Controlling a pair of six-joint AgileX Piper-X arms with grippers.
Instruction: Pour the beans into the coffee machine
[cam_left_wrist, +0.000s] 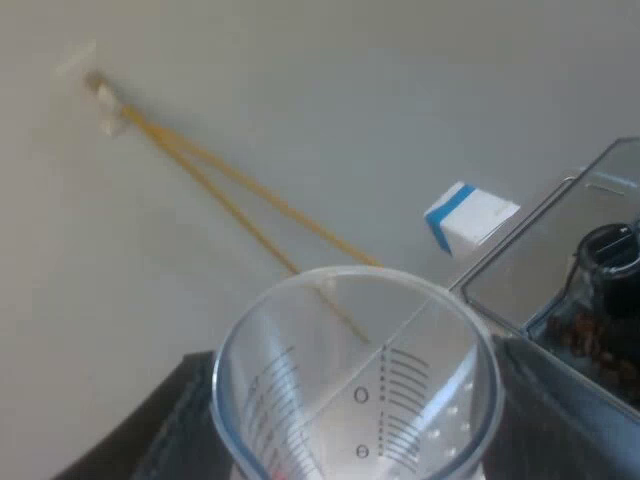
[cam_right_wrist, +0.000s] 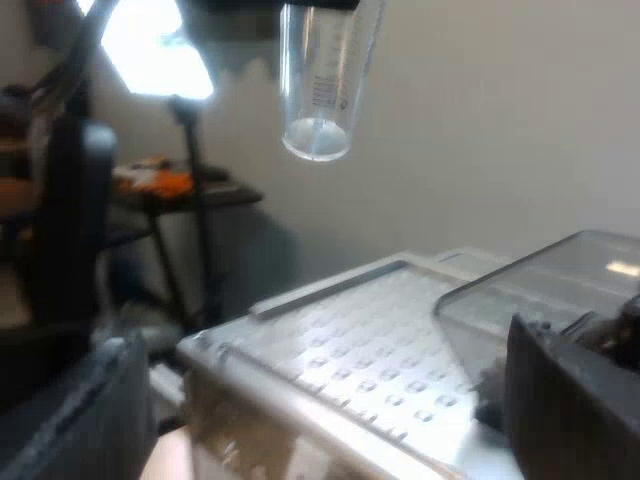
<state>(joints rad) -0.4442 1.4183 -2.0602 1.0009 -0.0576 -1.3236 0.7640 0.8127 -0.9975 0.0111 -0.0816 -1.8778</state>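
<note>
Clamping the measuring glass (cam_left_wrist: 360, 380) from either side, the left gripper (cam_left_wrist: 365, 420) is holding it firmly, while the right gripper (cam_right_wrist: 330, 410) is hanging just over the espresso machine (cam_right_wrist: 350, 370) with its fingers spread wide and nothing between them, probably keeping clear of the pouring path. Sitting on the machine is the clear bean hopper (cam_right_wrist: 540, 290), its mouth facing up to take the load. The left arm is carrying the glass high and base down, near the hopper rather than over its mouth. The glass is looking clear and empty, as far as the hazy view lets me judge, with its printed scale showing through. Dark beans (cam_left_wrist: 590, 340) are lying inside the hopper, so I am judging the pour largely done.
</note>
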